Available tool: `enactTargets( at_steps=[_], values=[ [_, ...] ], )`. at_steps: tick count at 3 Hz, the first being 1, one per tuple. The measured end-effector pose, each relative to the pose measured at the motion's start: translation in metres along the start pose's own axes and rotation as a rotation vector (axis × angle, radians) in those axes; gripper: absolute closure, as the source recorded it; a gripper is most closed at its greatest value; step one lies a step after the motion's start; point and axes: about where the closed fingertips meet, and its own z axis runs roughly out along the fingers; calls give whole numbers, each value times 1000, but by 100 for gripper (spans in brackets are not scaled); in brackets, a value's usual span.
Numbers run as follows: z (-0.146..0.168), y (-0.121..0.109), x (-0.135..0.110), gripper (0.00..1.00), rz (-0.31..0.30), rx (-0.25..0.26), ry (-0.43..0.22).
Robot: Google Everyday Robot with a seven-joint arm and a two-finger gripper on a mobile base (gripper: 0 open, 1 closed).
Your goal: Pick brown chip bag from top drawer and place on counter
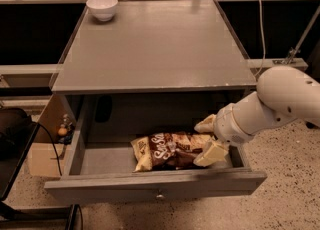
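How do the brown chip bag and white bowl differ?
The brown chip bag lies flat in the open top drawer; the white bowl stands upright on the counter. The bag is dark, crinkly; the bowl pale, smooth. The open pincer sits at the bag's right end, far from the bowl.

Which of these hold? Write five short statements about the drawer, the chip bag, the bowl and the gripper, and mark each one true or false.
1. The drawer is pulled open. True.
2. The chip bag lies on the counter. False: it lies inside the drawer.
3. A white bowl stands at a far corner of the counter. True.
4. The gripper hangs above the bowl. False: it is down in the drawer, at the end of the bag nearest the arm.
5. Two chip bags show in the drawer. False: only one shows.
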Motion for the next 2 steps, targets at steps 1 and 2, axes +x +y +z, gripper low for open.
enactTargets(
  at_steps=[1, 2],
  values=[
    [13, -2, 2, 35, 2, -5, -8],
    [62, -17, 8, 37, -4, -18, -16]
  ],
)
